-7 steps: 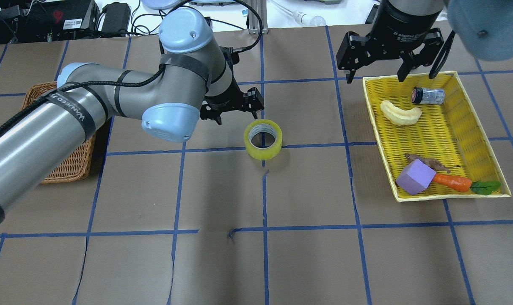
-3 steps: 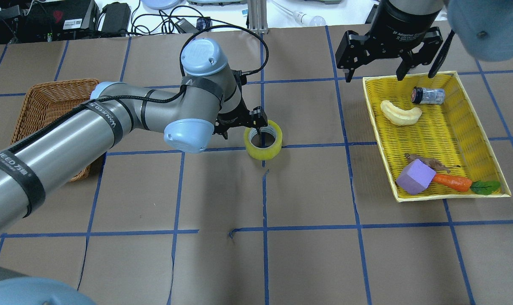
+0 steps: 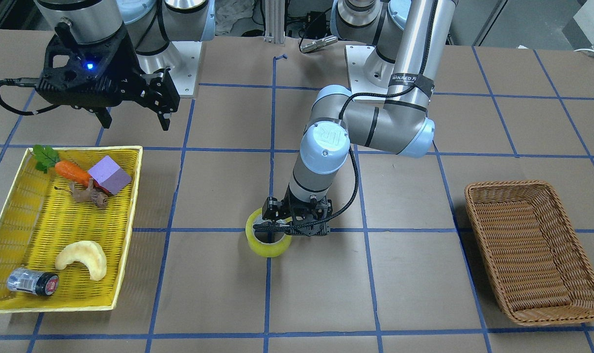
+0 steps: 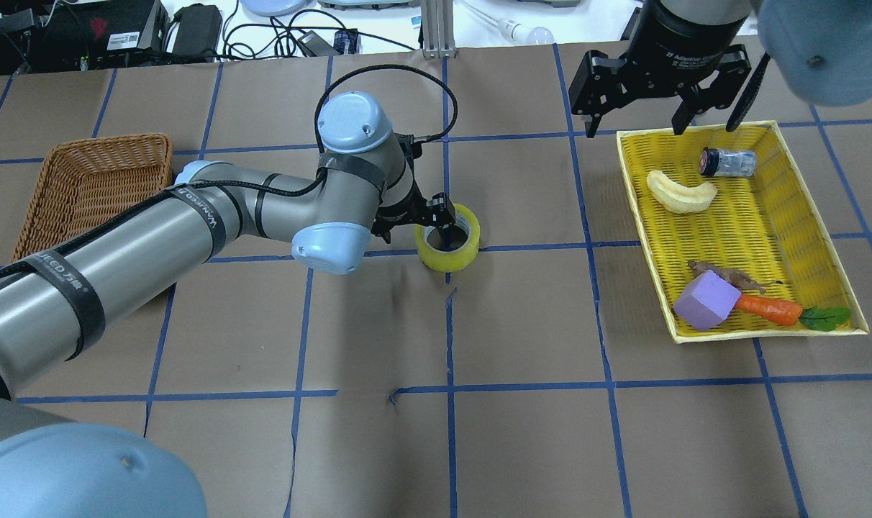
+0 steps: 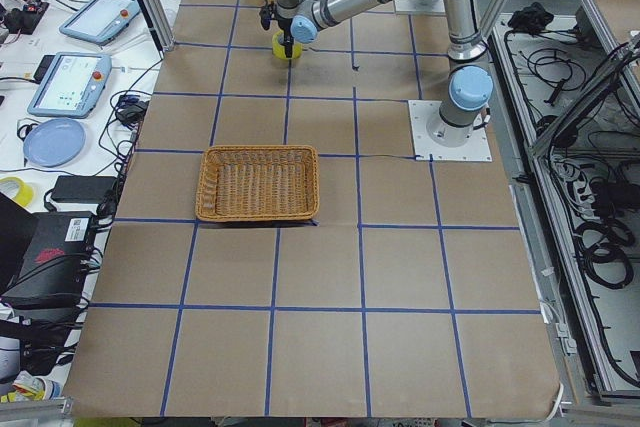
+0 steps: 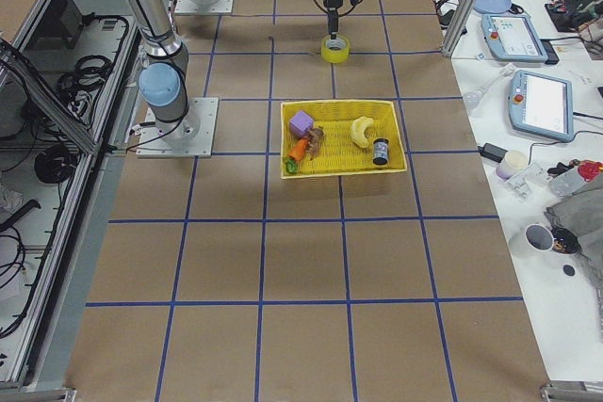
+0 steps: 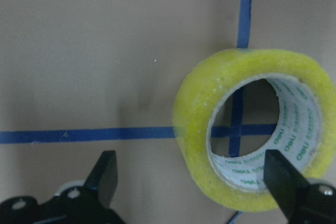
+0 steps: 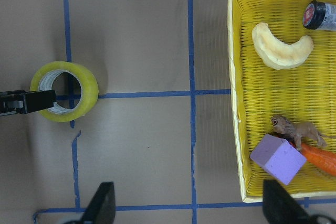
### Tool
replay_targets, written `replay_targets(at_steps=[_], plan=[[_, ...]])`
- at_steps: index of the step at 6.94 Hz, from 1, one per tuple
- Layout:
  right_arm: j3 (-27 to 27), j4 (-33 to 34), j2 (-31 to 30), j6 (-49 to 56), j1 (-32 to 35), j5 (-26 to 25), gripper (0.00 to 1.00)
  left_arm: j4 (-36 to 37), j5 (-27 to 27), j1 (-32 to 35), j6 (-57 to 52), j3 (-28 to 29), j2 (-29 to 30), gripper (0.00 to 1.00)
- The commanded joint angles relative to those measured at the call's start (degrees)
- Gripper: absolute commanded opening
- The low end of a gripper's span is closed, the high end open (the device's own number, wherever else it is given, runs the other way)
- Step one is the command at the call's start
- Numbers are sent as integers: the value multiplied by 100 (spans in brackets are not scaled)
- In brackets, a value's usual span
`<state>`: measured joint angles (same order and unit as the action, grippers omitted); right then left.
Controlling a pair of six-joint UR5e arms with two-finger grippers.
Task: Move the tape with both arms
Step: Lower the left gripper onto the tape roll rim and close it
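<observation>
Yellow-green and translucent, the tape (image 4: 447,260) lies flat on the brown paper table (image 4: 522,324) with its hole facing up. It sits over a crossing of blue grid lines (image 4: 537,247), between the wicker basket (image 4: 91,180) and the yellow tray (image 4: 824,216), and well apart from both. We see the left gripper (image 4: 418,223) down low at the roll with its jaws spread, not clamped on anything. From its wrist camera, one of its fingers (image 7: 102,177) stands outside the roll over bare table. The other stands at the far side of the roll's near wall, by the pale printed core. From above, that finger is over the hole, so the gripper hangs over the wall on the basket side. The outer finger does not touch the roll, but we cannot tell whether the one at the hole does. The right gripper (image 3: 134,120) hangs high near one end of the tray, its jaws wide apart and holding nothing. In the tray we make out a pale crescent pastry toy (image 4: 680,193) and a black-capped jar (image 4: 727,162) lying on its side. At the other end a purple block (image 4: 704,303) rests against a carrot (image 4: 767,309).
</observation>
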<state>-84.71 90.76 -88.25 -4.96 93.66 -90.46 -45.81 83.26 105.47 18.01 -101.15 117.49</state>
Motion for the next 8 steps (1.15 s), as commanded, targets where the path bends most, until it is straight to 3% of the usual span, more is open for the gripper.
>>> replay_targets(at_steps=[1, 2, 4, 5, 8], plan=[[-2, 3, 0, -48, 3, -7, 100, 238, -2, 0, 1, -1, 168, 100], [-2, 3, 0, -40, 3, -7, 100, 352, -2, 0, -7, -1, 221, 91], [-2, 3, 0, -40, -6, -16, 100, 345, -29, 0, -69, -28, 247, 20], [-2, 3, 0, 4, -14, -7, 100, 344, -20, 0, -226, -19, 239, 0], [-2, 3, 9, -57, -6, 2, 100, 179, -2, -61, -491, 7, 38, 0]])
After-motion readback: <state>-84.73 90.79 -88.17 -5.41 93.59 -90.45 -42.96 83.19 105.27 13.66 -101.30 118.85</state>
